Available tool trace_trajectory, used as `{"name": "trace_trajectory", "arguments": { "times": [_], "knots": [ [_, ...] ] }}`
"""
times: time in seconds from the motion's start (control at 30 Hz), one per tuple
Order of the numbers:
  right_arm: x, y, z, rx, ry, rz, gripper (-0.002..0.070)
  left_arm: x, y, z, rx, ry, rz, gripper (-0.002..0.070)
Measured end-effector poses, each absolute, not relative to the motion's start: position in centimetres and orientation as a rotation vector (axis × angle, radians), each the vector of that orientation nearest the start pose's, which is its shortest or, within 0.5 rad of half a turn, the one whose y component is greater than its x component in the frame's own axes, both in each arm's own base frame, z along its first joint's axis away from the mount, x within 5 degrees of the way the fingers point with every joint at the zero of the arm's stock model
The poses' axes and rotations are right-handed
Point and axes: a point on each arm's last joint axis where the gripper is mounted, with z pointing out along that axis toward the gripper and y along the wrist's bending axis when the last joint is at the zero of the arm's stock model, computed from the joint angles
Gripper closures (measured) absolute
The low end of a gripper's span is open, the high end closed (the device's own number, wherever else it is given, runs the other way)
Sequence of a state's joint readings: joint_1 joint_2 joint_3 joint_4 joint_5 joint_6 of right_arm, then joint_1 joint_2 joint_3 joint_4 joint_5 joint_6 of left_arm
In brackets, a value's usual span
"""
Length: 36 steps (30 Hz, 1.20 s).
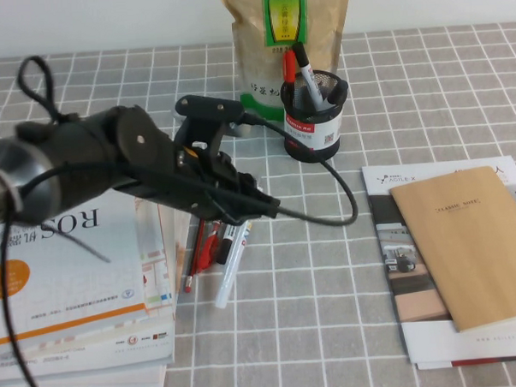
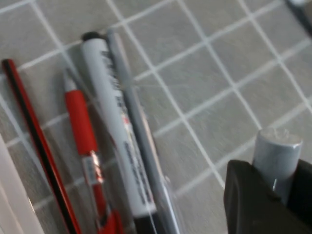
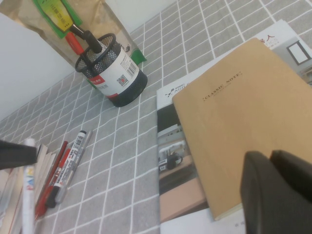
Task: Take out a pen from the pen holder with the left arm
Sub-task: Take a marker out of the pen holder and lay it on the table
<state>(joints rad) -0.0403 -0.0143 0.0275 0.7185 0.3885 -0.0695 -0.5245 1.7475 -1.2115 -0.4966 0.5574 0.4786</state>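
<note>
pen (image 2: 275, 151): grey, clamped in left gripper (image 2: 275, 187), above loose pens (image 2: 114, 131) on table (image 2: 219, 73)
pen holder (image 1: 313, 122): well apart, markers (image 1: 307, 71) inside
right gripper (image 3: 273, 195): short of notebook (image 3: 243, 136), jaws closed

Pen holder (image 1: 312, 131): black metal mesh, glossy paper label. Notebook (image 1: 470, 244): matt kraft paper. Pen (image 2: 276, 152): smooth grey plastic.

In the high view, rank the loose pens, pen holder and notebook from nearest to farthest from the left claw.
1. Loose pens, just under the left claw, which grips a white pen.
2. Pen holder, behind, to its right.
3. Notebook, far right, near the right claw.
</note>
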Motion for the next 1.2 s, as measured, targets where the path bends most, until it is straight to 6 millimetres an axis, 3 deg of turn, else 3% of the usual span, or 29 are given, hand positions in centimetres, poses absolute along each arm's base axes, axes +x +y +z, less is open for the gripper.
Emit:
{"name": "trace_trajectory", "arguments": {
  "times": [0.23, 0.43, 0.7, 0.87, 0.93, 1.07, 1.2],
  "knots": [
    [5.2, 2.1, 17.8, 0.409, 1.787, 0.631, 0.0689, 35.3, -22.4, 21.2, 0.62, 2.479, -0.525, 0.0565],
    [5.2, 2.1, 17.8, 0.409, 1.787, 0.631, 0.0689, 37.5, -23.1, 19.8, 0.526, 2.504, -0.553, 0.0565],
    [5.2, 2.1, 17.8, 0.409, 1.787, 0.631, 0.0689, 38.9, -23.1, 17.2, 0.351, 2.552, -0.561, 0.0565],
    [5.2, 2.1, 17.8, 0.409, 1.787, 0.631, 0.0689, 39.2, -22.9, 17.0, 0.34, 2.542, -0.544, 0.0558],
    [5.2, 2.1, 17.8, 0.409, 1.787, 0.631, 0.0689, 39.3, -22.8, 16.9, 0.348, 2.536, -0.533, 0.0519],
    [5.2, 2.1, 17.8, 0.409, 1.787, 0.631, 0.0689, 39.4, -22.8, 16.9, 0.353, 2.531, -0.525, 0.0343],
    [5.2, 2.1, 17.8, 0.409, 1.787, 0.631, 0.0689, 39.4, -22.7, 17.1, 0.377, 2.523, -0.505, 0.0267]
  ]
}}
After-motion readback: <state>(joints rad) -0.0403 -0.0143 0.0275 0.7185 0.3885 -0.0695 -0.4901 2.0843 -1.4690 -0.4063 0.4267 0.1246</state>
